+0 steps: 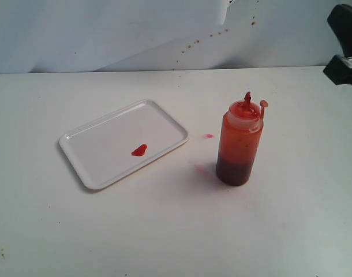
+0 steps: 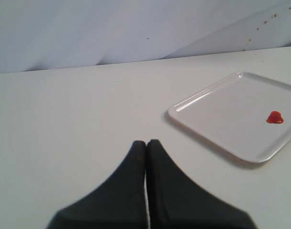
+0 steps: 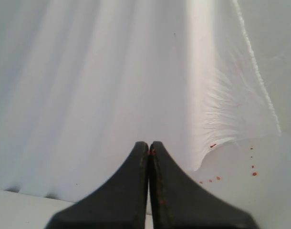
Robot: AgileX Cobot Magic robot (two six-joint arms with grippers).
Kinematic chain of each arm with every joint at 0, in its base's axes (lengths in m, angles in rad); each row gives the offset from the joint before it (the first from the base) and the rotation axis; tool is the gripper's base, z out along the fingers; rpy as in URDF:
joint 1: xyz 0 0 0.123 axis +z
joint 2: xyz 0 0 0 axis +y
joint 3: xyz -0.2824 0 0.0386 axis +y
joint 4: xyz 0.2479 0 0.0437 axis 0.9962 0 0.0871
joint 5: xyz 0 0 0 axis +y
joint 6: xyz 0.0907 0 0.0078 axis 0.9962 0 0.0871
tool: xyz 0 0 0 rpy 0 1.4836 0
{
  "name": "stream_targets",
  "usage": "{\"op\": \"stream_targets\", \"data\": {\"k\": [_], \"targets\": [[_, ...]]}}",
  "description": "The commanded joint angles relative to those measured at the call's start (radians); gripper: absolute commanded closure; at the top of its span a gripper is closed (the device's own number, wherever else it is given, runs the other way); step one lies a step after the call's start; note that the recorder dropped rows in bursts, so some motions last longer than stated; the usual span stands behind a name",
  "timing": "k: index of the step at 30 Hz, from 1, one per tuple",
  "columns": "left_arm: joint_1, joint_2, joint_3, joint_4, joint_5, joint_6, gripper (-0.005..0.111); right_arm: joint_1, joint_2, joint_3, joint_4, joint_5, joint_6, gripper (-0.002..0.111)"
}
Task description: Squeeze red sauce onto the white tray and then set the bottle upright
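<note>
Bottle (image 1: 239, 144) upright on the worktop (image 1: 164, 231), folks, standing to the right of the white tray (image 1: 101, 147) and clear of it, with a blob of red sauce (image 1: 139, 150) on the tray's floor and faint red smears (image 1: 208, 136) on the worktop between the two. Both steps look done, by my reading. Left fingers (image 2: 129, 181) are pressed together on nothing, over bare worktop near the tray. Right fingers (image 3: 131, 181) are likewise closed and empty, pointing at the white backdrop (image 3: 88, 71), well away from the bottle. If it needs lifting: soft walls, sauce pooled dark in the bottom third (so light, bottom-heavy, fairly steady), nozzle (image 1: 247, 98) uncapped. Take it mid-body, below the pale cap (image 1: 245, 117), and gently, since a hard pinch would likely squirt and any sauce film could make it slick.
</note>
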Motion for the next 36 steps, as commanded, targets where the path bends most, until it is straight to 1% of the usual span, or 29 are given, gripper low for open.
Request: {"op": "stream_targets", "data": {"k": [1,5,6,9,10,13,15,18,22,24,30,36], "targets": [[0.0,-0.003,0.006,0.002,-0.01,0.007,0.107,-0.018,-0.088,0.006,0.02,0.125,-0.007,0.108],[0.0,-0.003,0.006,0.002,-0.01,0.007,0.107,-0.055,-0.176,0.006,0.018,0.264,-0.007,0.108],[0.0,-0.003,0.006,0.002,-0.01,0.007,0.107,-0.077,-0.228,0.006,0.018,0.345,-0.007,0.108],[0.0,-0.003,0.006,0.002,-0.01,0.007,0.107,-0.117,-0.33,0.006,0.018,0.481,-0.007,0.108],[0.0,-0.003,0.006,0.002,-0.01,0.007,0.107,-0.138,-0.384,0.006,0.016,0.559,-0.007,0.108],[0.0,-0.003,0.006,0.002,-0.01,0.007,0.107,-0.167,-0.476,0.006,0.016,0.69,-0.007,0.108],[0.0,-0.003,0.006,0.002,-0.01,0.007,0.107,-0.174,-0.57,0.006,0.016,0.79,-0.007,0.108],[0.0,-0.003,0.006,0.002,-0.01,0.007,0.107,-0.174,-0.67,0.006,0.018,0.885,-0.007,0.108],[0.0,-0.003,0.006,0.002,-0.01,0.007,0.107,-0.172,-0.797,0.006,0.039,1.11,-0.007,0.108],[0.0,-0.003,0.006,0.002,-0.01,0.007,0.107,-0.172,-0.865,0.006,0.039,1.192,-0.007,0.108],[0.0,-0.003,0.006,0.002,-0.01,0.007,0.107,-0.172,-0.897,0.006,0.099,1.244,-0.007,0.108],[0.0,-0.003,0.006,0.002,-0.01,0.007,0.107,-0.17,-0.897,0.006,0.146,1.248,-0.007,0.108]]}}
